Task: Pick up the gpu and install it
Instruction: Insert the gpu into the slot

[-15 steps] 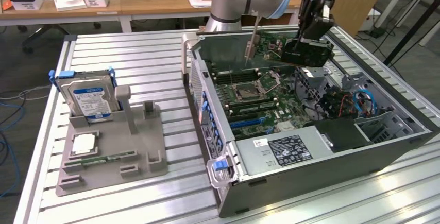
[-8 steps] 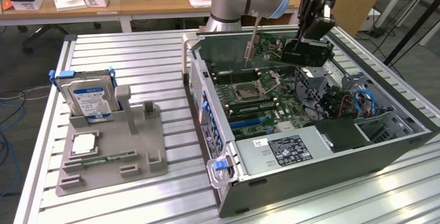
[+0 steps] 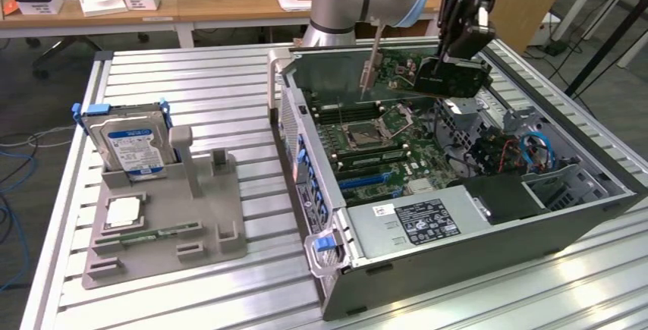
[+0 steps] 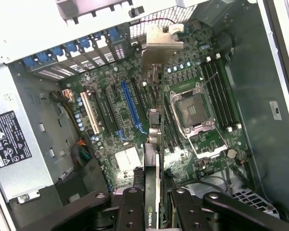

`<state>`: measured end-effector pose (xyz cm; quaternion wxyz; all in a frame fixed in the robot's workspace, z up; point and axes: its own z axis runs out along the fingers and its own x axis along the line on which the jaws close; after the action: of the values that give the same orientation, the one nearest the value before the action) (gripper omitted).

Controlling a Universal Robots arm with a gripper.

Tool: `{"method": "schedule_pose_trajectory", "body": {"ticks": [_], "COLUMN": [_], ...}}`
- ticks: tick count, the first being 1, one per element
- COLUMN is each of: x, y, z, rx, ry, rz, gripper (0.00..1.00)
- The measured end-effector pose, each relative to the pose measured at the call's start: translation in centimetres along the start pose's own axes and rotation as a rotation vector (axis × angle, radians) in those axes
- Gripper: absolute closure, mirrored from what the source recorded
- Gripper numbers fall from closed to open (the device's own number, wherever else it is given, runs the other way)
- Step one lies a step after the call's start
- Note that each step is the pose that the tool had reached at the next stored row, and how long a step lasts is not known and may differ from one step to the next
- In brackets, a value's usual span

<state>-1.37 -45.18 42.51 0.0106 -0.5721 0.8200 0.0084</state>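
The gpu (image 3: 397,64), a dark card with a silver bracket (image 3: 369,61) at one end, hangs on edge above the open computer case (image 3: 567,216). My gripper (image 3: 435,80) is shut on the card's end away from the bracket. In the wrist view the gpu (image 4: 156,144) runs edge-on from my gripper (image 4: 156,211) out to its bracket (image 4: 162,45), over the motherboard. It hovers between the blue slot (image 4: 130,106) and the processor socket (image 4: 192,110), clear of the board.
A grey fixture (image 3: 202,216) on the exterior view's left holds an upright hard drive (image 3: 127,144) and a flat memory stick (image 3: 152,234). Inside the case sit a power supply (image 3: 420,220), memory slots (image 4: 221,91) and cables (image 3: 506,152). The slatted table (image 3: 202,87) borders desks behind.
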Motion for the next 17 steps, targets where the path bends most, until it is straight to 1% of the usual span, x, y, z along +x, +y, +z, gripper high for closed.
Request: {"method": "schedule_pose_trajectory", "body": {"ticks": [17], "x": [0.0], "y": [0.0], "z": [0.0], "rx": [-0.0021], "ry": [0.0002], "rz": [-0.079], "gripper": [0.74]}}
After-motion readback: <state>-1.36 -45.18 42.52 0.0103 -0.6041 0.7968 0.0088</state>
